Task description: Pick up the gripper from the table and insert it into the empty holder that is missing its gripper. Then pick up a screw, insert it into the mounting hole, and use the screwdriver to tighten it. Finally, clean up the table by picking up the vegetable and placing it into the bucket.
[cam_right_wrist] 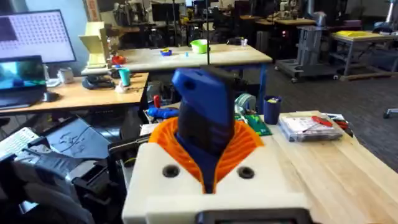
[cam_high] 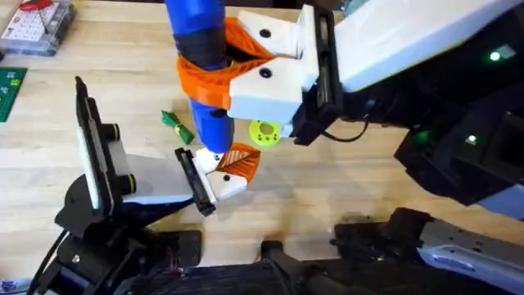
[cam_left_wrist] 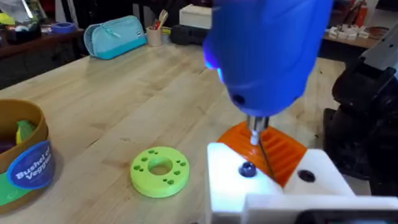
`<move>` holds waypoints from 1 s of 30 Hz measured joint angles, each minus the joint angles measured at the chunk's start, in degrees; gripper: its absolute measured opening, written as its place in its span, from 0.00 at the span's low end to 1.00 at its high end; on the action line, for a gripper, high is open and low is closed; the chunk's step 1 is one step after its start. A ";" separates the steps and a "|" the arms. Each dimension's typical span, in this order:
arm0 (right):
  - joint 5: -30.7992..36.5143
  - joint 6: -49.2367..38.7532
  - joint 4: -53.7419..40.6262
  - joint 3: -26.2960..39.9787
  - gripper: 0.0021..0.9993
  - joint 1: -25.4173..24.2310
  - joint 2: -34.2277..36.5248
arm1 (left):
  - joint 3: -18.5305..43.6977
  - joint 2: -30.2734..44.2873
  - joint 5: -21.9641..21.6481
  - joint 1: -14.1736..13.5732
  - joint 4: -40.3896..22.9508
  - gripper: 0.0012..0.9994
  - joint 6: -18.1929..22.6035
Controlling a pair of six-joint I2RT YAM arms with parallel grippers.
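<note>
Screwdriver (cam_high: 201, 57), clamped upright in my right end effector (cam_high: 233, 70), bears on the screw (cam_left_wrist: 247, 169) to tighten it; left end effector at the screwdriver's tip.

The right arm reaches across high, its end effector (cam_high: 214, 74) clamped; left arm low.

You see the screwdriver (cam_high: 201, 49) in bright blue with a black band, clasped by orange ribbed pads (cam_high: 214, 78) on white blocks. The gripper (cam_high: 239, 161) is orange-ribbed on white. The holder (cam_high: 155, 182) is white with a black plate, the vegetable (cam_high: 176, 124) green, the perforated disc (cam_left_wrist: 160, 170) lime, and the bucket (cam_left_wrist: 28, 155) olive-yellow with a blue label.
</note>
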 joint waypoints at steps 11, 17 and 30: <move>0.00 0.17 -1.60 0.00 0.04 0.00 0.01 | 0.00 0.00 0.00 0.00 0.00 0.01 0.02; 0.00 0.20 -1.81 0.00 0.04 0.00 0.01 | 0.00 0.00 0.00 0.00 0.00 0.01 0.00; 0.00 0.24 -0.41 0.00 0.04 0.22 0.93 | 0.00 0.00 0.00 0.00 0.00 0.01 0.00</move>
